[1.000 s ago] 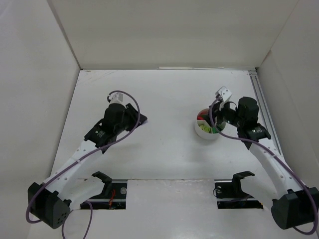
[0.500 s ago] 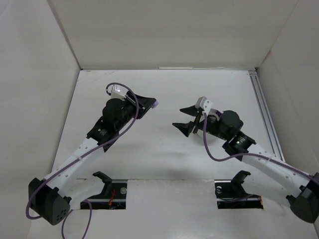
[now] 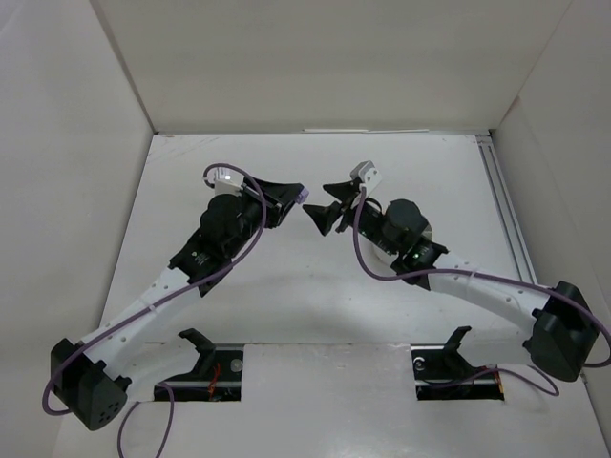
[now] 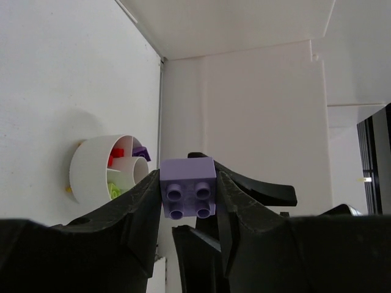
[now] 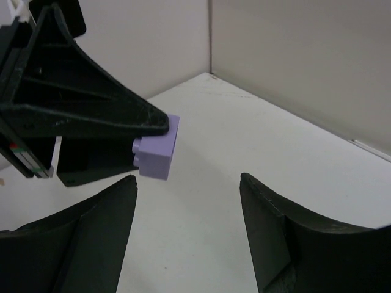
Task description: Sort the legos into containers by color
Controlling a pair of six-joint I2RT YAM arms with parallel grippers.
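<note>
Three white walls box in the white surface (image 3: pixel 315 286): a left wall (image 3: pixel 57 191), a back wall (image 3: pixel 325 67) and a right wall (image 3: pixel 573 124), all plain and matte. A pale metal rail (image 3: pixel 503 205) runs along the right edge of the surface, from the far corner toward the near side. At the near edge, two dark cut-outs each hold a black bracket (image 3: pixel 196 342), one in front of each arm base. A purple cable (image 3: pixel 253 229) loops along each arm.

Both arms reach inward and meet above the middle of the surface, toward the back. The left gripper (image 3: pixel 294 198) has its jaws clamped on a lilac brick (image 4: pixel 187 183), which is pinched by two opposite sides with its four studs facing the wrist camera. The brick is raised off the surface. The right gripper (image 5: pixel 186 232) faces it with jaws spread wide and nothing between them. The brick sits just beyond the tips, not touching either one.

The dish (image 4: pixel 85 174) rests on the surface near the right wall, well apart from the brick. Its wedge compartments ring a central cup (image 4: pixel 135 171). A red brick (image 4: pixel 116 152), a purple brick (image 4: pixel 142 152) and a lime brick (image 4: pixel 116 192) lie in separate wedges. In the top view the right arm lies over the dish.
</note>
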